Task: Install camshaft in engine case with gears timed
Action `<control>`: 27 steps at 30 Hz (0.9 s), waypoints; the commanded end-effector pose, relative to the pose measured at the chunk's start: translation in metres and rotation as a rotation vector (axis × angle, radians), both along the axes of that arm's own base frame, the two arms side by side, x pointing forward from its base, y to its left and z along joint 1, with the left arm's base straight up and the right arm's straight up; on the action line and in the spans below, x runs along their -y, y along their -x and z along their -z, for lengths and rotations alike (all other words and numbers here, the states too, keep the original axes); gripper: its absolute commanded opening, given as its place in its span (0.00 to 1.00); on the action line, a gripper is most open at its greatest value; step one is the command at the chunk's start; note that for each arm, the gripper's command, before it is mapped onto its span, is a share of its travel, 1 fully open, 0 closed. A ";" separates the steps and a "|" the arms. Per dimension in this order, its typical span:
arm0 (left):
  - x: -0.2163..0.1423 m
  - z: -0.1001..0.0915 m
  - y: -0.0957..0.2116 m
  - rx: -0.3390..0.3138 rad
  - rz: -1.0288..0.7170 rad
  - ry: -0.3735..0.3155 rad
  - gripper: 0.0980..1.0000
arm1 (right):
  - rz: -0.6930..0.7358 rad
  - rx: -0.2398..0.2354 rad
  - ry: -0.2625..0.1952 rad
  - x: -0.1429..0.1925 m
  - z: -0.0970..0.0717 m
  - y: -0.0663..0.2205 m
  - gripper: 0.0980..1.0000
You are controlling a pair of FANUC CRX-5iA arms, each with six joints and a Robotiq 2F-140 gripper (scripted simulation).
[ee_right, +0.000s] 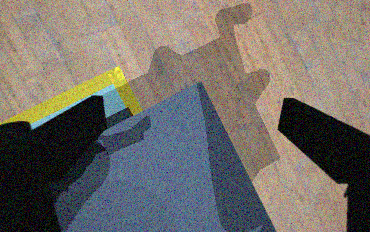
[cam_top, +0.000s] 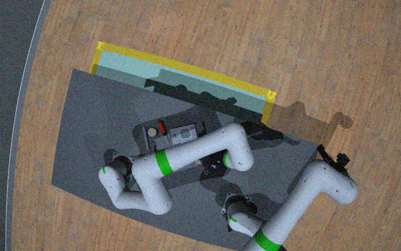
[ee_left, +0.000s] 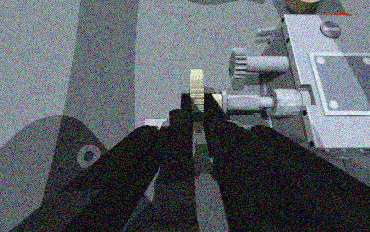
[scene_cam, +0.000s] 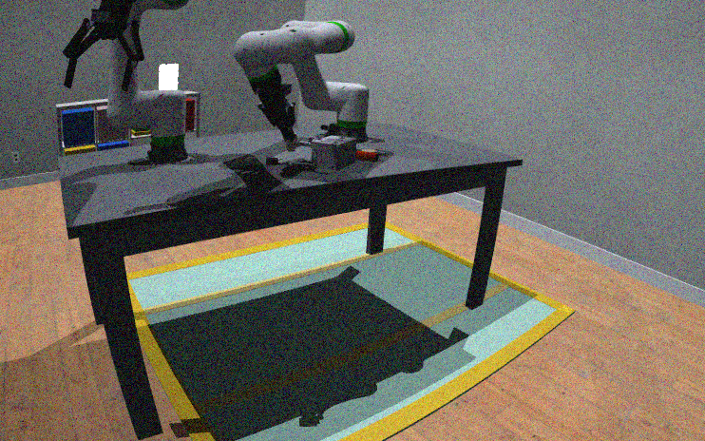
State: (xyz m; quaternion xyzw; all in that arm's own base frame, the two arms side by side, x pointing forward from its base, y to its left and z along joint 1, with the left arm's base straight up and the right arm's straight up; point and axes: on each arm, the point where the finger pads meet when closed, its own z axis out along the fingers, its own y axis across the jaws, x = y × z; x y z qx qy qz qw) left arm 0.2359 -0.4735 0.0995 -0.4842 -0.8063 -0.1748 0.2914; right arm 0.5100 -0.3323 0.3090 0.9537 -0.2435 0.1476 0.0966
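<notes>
The grey engine case point(cam_top: 175, 137) point(scene_cam: 333, 154) point(ee_left: 340, 134) stands upright on the table. My left gripper point(ee_left: 196, 107) point(scene_cam: 291, 145) is shut on the camshaft's big tan gear point(ee_left: 196, 80), in front of the case. The camshaft's shaft point(ee_left: 242, 102) points level at the case, its thin end at the mouth of the open bearing point(ee_left: 289, 102); whether the tip is inside, I cannot tell. The small crank gear point(ee_left: 238, 63) sits beside it, and the big gear is out from it, unmeshed. The timing marks are not visible. My right gripper point(scene_cam: 97, 86) point(ee_right: 193, 113) is open and empty, high above the table's edge.
A red object point(cam_top: 161, 127) point(scene_cam: 367, 154) and a round tan piece point(cam_top: 152, 132) lie on the table point(cam_top: 85, 118) beyond the case. The left arm point(cam_top: 195, 151) reaches over the case in the top view.
</notes>
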 end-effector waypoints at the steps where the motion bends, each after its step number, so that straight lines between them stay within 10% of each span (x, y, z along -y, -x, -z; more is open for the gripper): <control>1: 0.000 -0.001 -0.001 0.001 0.000 0.002 0.05 | 0.000 0.002 0.001 0.000 -0.001 0.000 1.00; 27: -0.005 -0.001 -0.010 0.001 0.000 0.002 0.05 | 0.000 0.002 0.001 0.000 -0.001 0.000 1.00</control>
